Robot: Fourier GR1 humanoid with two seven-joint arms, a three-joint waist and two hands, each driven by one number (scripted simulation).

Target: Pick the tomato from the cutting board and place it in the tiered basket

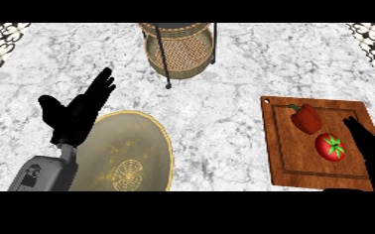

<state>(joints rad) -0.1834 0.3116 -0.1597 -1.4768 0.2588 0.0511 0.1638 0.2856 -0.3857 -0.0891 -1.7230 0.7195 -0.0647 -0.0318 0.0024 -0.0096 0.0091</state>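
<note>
the round red tomato (331, 146) lies on the brown wooden cutting board (282, 144) near the worktop's right edge, beside a red pepper (306, 117). the right hand (362, 138), fingers straight, is just beside it, so the reach looks underway; next it must curl round the tomato, then carry it to the woven wicker tiered basket (178, 49) at the far edge. the left hand (81, 111) rests with fingers apart.

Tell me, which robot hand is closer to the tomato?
The right hand. It is just right of the tomato on the cutting board, fingers open. The left hand rests open far across the counter, by the golden plate.
</note>
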